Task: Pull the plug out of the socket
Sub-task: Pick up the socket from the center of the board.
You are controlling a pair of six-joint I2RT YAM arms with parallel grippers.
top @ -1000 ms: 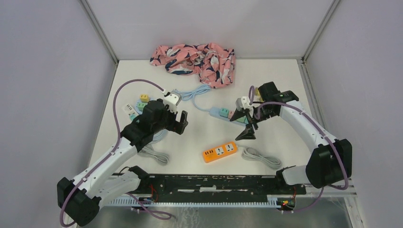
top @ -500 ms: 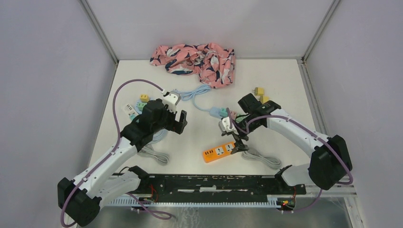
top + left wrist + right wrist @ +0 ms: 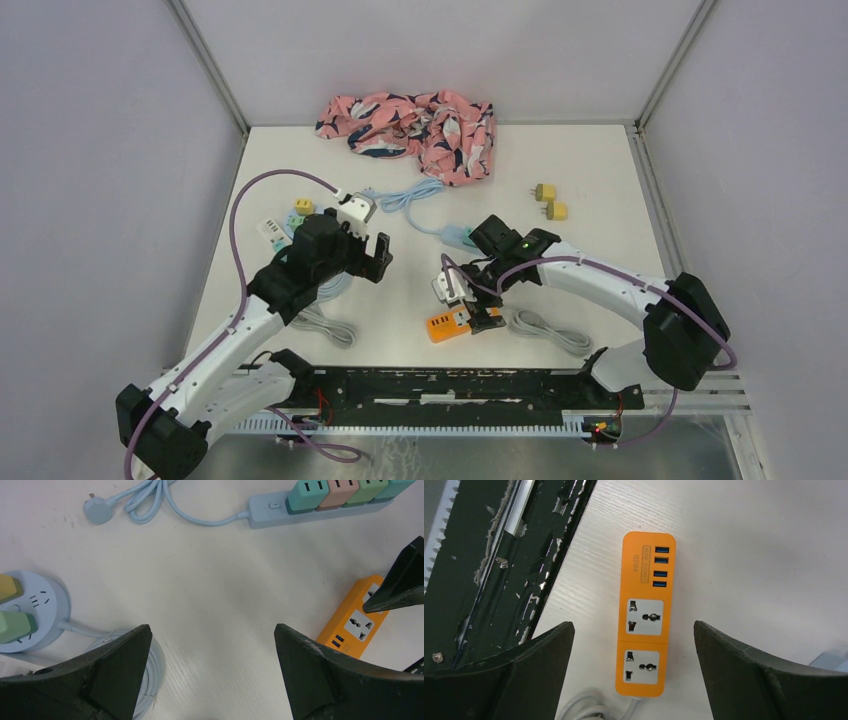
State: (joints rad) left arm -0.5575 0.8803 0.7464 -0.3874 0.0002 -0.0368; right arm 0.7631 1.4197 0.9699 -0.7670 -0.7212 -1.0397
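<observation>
The right gripper (image 3: pixel 633 630) hangs with its two black fingers spread wide and nothing between them, directly above an orange plastic power strip (image 3: pixel 644 615) whose sockets are all bare. This strip lies just beside the black metal rail (image 3: pixel 499 555) at the table's near edge. The left gripper (image 3: pixel 211 630) is likewise wide apart and empty, hovering over the white table (image 3: pixel 210 570) left of centre.

The plugs to pull sit elsewhere. A pale blue plastic power strip (image 3: pixel 270 507) lies mid-table, beyond both grippers. It carries a tight row of plugs: a teal block plug (image 3: pixel 306 492), a pink block plug (image 3: pixel 342 490), a green block plug (image 3: pixel 367 489), and another teal one cut off by the frame. Farther left, a round pale blue socket hub (image 3: pixel 37 607) holds a yellow plug (image 3: pixel 7 587) and a pale green plug (image 3: pixel 15 625).

These plugs look small, hard, light and smooth-sided, probably held only by their prongs. The strip looks light too and would likely lift with a plug unless the other gripper pins it. Because the blocks touch side by side, the fingers should close across the strip's width and pull straight up.

Bare table lies along both long sides of the blue strip. Its coiled pale blue cord (image 3: pixel 150 495) trails off one end. A bunched pink floral cloth (image 3: pixel 415 122) and two loose yellow plugs (image 3: pixel 545 192) lie well apart.
</observation>
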